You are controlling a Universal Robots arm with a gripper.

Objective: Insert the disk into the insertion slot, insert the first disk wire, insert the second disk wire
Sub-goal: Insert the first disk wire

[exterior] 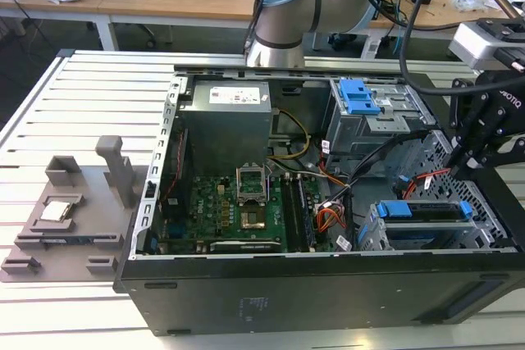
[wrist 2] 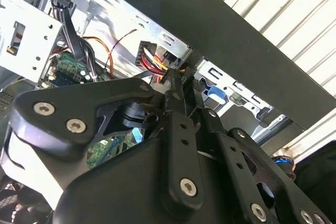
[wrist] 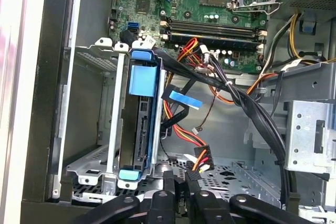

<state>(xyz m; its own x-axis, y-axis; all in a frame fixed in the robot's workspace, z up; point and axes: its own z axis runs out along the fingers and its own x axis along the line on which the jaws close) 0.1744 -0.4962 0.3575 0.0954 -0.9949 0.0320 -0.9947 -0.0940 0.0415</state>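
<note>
Disk inside insertion slot

Blue-framed silver-grey HDD sits in grey perforated sheet-metal cage, at exterior view's right of green mobo.

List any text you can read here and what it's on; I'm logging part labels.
On the power supply label: print too small to read.
On the gripper: white lettering, upside down; not readable whole.
On the cable tag: too small to read.
Nothing can be quoted.
</note>
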